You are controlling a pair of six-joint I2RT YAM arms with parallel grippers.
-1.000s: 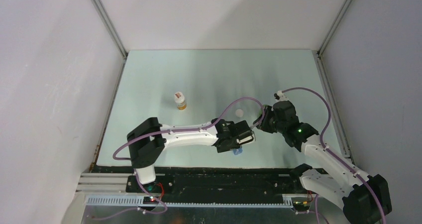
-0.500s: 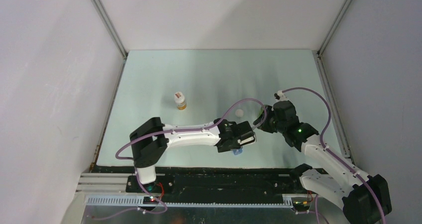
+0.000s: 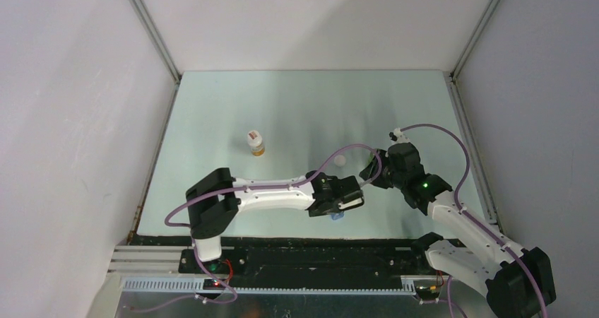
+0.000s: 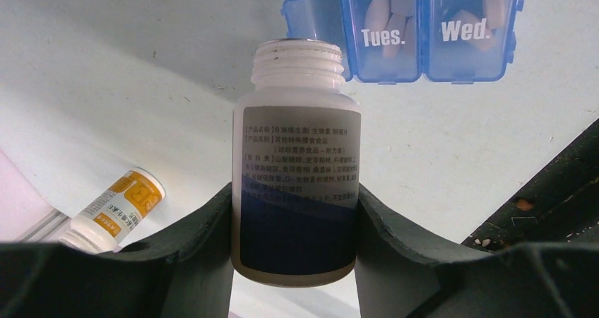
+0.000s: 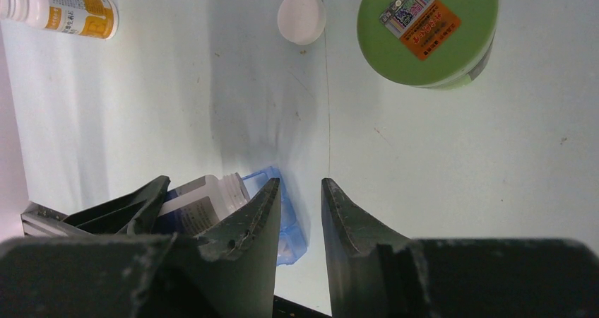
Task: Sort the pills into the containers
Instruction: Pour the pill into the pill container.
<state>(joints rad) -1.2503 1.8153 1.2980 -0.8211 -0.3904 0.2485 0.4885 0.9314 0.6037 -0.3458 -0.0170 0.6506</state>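
Left gripper (image 4: 295, 191) clamped on uncapped white bottle (image 4: 297, 120), mouth just beside the end compartment of the blue pill box (image 4: 402, 28). Box sits at the table's (image 3: 297, 106) near edge, about mid-width. Pills (image 4: 378, 14) lie in the Tues. and Wed. compartments. Right gripper (image 5: 302, 187): fingers slightly apart, nothing between them. Versus one second ago: left wrist crept slightly right; right arm unchanged.

Robot lab enclosure, white panel walls (image 3: 63, 120), aluminium frame (image 3: 150, 32), pale table (image 3: 311, 99)

Left hand (image 4: 295, 192) clamped on bottle (image 4: 297, 148), right hand (image 5: 300, 185) slightly parted, empty
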